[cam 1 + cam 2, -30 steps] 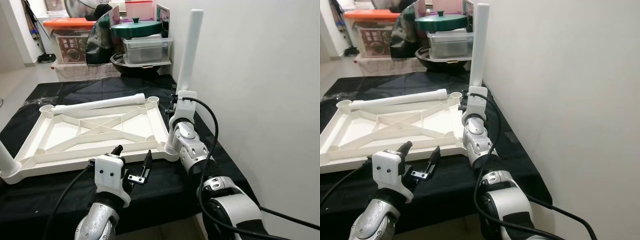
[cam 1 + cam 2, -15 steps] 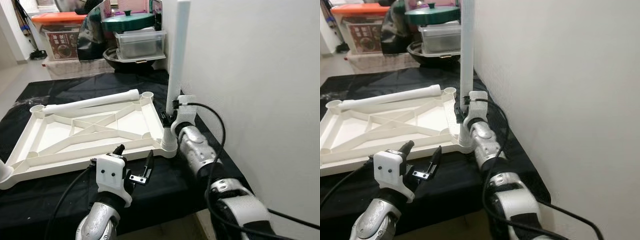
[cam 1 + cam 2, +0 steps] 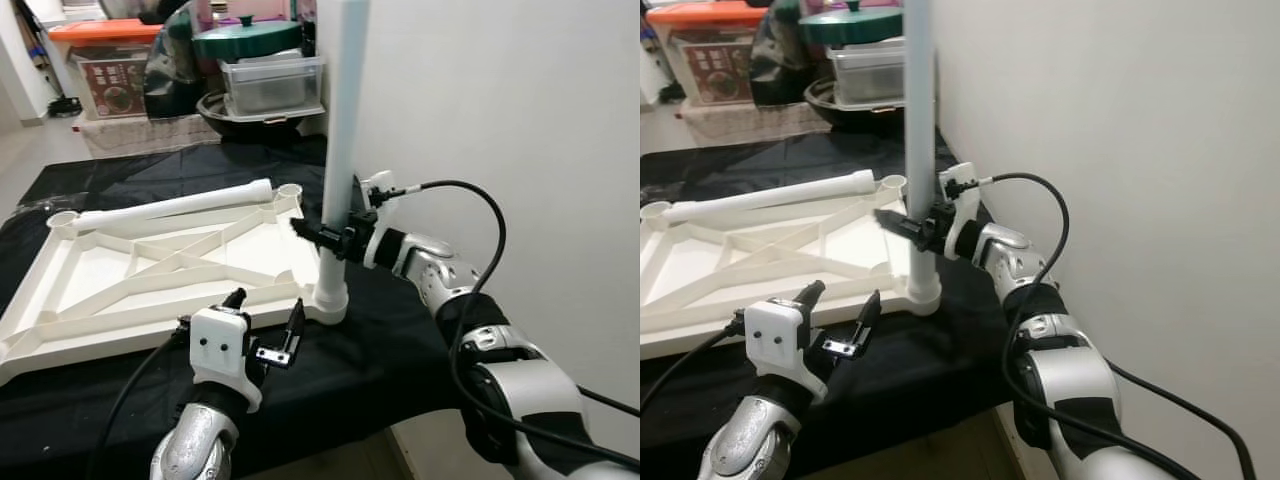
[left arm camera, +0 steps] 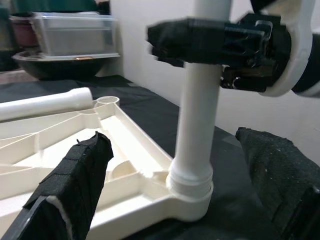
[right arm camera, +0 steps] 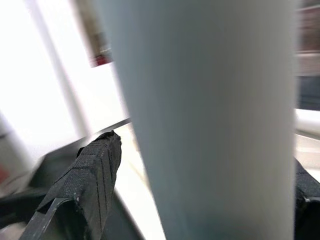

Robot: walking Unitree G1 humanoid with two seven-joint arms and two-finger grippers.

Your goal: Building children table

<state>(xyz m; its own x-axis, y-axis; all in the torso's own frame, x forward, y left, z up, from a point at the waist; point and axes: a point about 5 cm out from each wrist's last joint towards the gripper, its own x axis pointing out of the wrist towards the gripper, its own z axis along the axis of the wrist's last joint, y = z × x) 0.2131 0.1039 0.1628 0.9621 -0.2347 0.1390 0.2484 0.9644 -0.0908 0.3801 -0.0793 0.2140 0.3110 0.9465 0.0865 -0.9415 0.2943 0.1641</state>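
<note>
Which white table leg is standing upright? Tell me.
The leg in the tabletop's near right corner socket, between the right gripper's open fingers. The other leg lies along the far edge.

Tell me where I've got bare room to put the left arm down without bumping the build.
Bare black cloth lies along the near edge, between the upturned tabletop and the left gripper, and right of the standing leg. The panels inside the tabletop's ribs are free too. It is crowded at the near right corner, where the right gripper stands open around the leg, and along the far rim, where a loose leg lies.
</note>
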